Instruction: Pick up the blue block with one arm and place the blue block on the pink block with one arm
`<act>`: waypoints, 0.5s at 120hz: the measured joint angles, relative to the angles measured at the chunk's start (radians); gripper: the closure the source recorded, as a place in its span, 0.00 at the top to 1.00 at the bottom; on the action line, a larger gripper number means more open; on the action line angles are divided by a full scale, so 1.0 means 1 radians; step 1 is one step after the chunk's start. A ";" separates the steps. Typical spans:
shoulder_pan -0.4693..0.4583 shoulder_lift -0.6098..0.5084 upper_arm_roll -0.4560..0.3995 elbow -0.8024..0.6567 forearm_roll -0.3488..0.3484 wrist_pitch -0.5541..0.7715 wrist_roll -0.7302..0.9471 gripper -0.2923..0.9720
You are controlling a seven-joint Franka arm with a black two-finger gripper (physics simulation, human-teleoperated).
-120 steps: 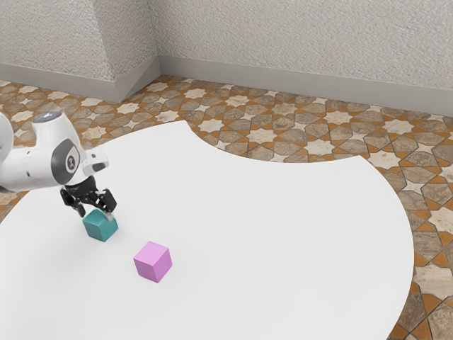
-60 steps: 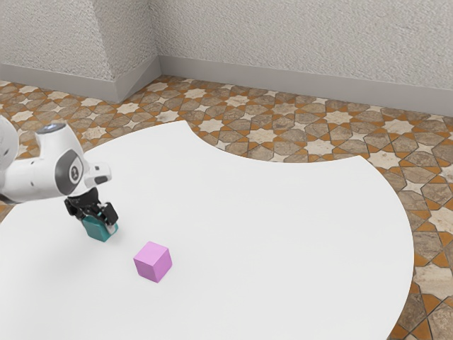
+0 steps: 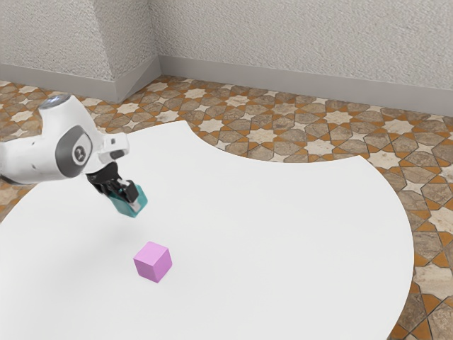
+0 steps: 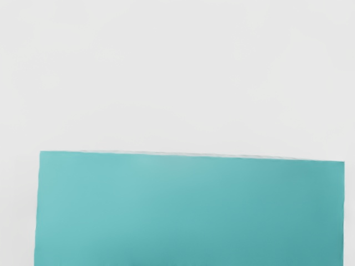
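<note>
Both jaws pinch the blue block [image 3: 136, 203] between them — clear of the table [image 3: 283, 234].

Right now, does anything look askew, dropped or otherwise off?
Nothing alarming. The blue block sits slanted in the shut pincer, lifted off the table, because the hand is angled. The pink block lies flat on the table, apart from both.
</note>
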 joint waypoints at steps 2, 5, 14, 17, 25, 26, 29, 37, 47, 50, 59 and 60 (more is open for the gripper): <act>0.003 -0.028 -0.029 -0.016 0.001 -0.001 -0.011 0.49; -0.001 -0.062 -0.064 -0.037 0.002 -0.002 -0.028 0.49; -0.036 -0.169 -0.152 -0.118 0.006 -0.005 -0.087 0.49; -0.045 -0.206 -0.175 -0.146 0.007 -0.009 -0.108 0.48; -0.023 -0.289 -0.207 -0.211 0.012 -0.021 -0.165 0.48; -0.019 -0.295 -0.210 -0.217 0.012 -0.022 -0.172 0.48; -0.010 -0.311 -0.222 -0.231 0.013 -0.027 -0.192 0.48; 0.008 -0.350 -0.244 -0.267 0.015 -0.041 -0.246 0.48; 0.022 -0.364 -0.270 -0.298 0.017 -0.055 -0.308 0.48; 0.023 -0.364 -0.273 -0.304 0.018 -0.058 -0.326 0.48; 0.025 -0.350 -0.277 -0.312 0.021 -0.065 -0.373 0.47; 0.025 -0.348 -0.277 -0.312 0.021 -0.066 -0.378 0.47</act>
